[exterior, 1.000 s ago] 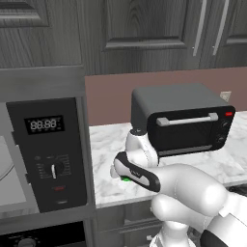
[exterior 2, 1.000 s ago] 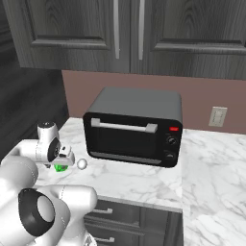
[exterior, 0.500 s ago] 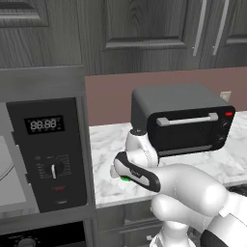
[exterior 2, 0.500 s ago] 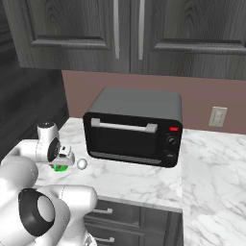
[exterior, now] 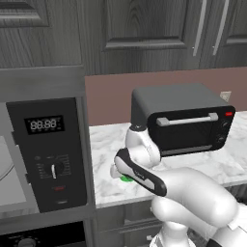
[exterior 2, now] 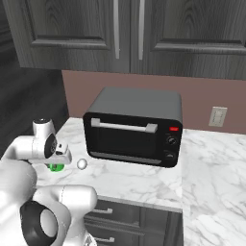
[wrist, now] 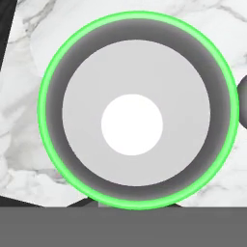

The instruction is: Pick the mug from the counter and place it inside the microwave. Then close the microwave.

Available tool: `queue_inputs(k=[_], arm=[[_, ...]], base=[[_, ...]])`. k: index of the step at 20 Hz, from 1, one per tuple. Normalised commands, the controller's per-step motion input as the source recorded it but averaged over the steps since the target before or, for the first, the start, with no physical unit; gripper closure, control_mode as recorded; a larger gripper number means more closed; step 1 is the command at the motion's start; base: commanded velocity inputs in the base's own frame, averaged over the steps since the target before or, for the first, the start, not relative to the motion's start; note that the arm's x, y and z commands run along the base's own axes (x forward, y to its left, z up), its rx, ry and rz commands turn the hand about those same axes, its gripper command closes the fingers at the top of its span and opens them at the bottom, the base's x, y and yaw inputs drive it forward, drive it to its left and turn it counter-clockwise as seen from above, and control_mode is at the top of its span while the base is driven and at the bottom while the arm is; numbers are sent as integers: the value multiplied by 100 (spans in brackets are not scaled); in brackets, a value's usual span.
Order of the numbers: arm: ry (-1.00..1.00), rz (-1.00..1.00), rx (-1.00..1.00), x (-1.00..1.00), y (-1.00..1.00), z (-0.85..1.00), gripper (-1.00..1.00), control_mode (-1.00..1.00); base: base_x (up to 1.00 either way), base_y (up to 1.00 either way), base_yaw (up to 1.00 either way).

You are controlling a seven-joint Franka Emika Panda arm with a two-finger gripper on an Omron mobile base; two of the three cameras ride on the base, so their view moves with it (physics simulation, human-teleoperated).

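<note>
Pincer [exterior 2: 56,162] closed tight on the green mug's [wrist: 137,110] rim.

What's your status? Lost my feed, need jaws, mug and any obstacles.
Jaws shut at the mug rim, hand low over it. Mug upright on the counter, not lifted. Small white ball beside it; microwave door open.

The marble counter [exterior 2: 144,180] carries a black toaster oven [exterior 2: 132,127], a small white ball [exterior 2: 82,164] and the green mug [exterior 2: 56,167].
</note>
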Motion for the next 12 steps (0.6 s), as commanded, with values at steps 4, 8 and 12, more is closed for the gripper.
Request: queue_inputs(k=[4, 8, 12], arm=[[-2, 9, 0, -61, -12, 56, 100, -100], [-1, 7, 0, -47, -36, 58, 100, -100], [-2, 4, 0, -34, -48, 62, 100, -100]], base=[[0, 0, 0], [0, 0, 0], [0, 0, 0]])
